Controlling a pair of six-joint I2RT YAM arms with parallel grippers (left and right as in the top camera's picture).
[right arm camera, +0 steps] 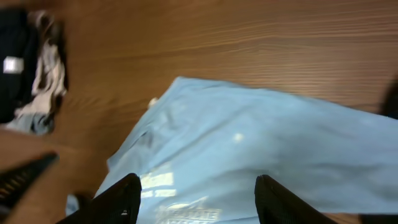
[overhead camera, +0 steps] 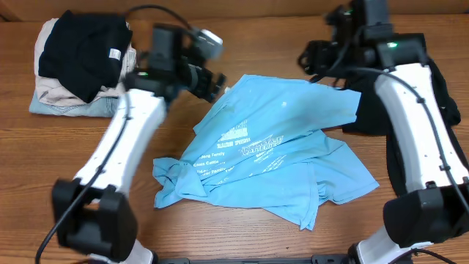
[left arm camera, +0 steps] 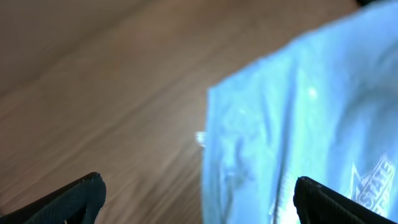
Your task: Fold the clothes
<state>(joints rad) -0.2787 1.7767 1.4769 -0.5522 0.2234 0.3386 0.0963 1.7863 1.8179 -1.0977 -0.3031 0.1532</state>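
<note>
Wooden table [overhead camera: 242,29] — the crumpled light blue T-shirt [overhead camera: 271,147] lies at its centre, the black garment [overhead camera: 448,103] beside it on the right. Left gripper [overhead camera: 209,81] and right gripper [overhead camera: 319,62] hover over the shirt's far edge, jaws spread and empty — pinching doubled layers there would likely trap wrinkles.

Top-down; wrists close, seemingly over T-shirt [overhead camera: 272,136]

A brown wooden table [overhead camera: 271,44] fills almost the whole overhead picture. Its grain runs in long lines from side to side. Along the very top edge of the frame lies a paler tan strip [overhead camera: 242,6] — what it is, I cannot tell. The light is soft and even.
</note>
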